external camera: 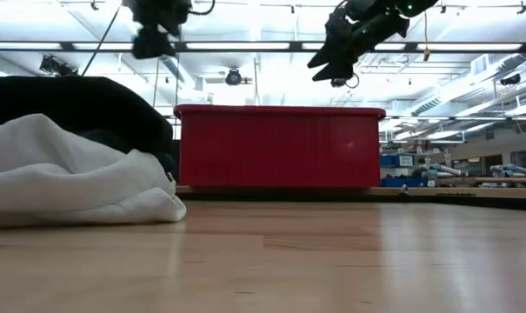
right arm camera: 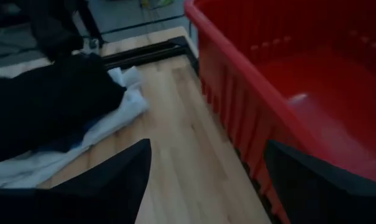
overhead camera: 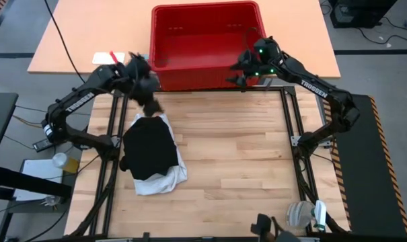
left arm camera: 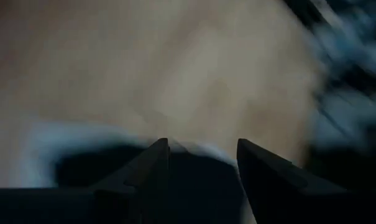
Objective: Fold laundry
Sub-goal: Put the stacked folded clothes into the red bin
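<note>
Laundry pile on table, both arms raised.
Black garment (overhead camera: 148, 146) over white shirt (overhead camera: 164, 180): soft, limp; pinch a corner. Left gripper (overhead camera: 144, 84) jaws part-open, empty; right gripper (overhead camera: 242, 70) jaws released.

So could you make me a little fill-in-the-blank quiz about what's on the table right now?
1. The crate behind the wooden table is coloured ____.
2. On the pile, the black garment lies ____ the white shirt.
3. The right gripper hangs over the crate's near rim with its fingers ____.
4. The pile lies nearer the ____ gripper.

Missing words: red; on top of; open; left
</note>
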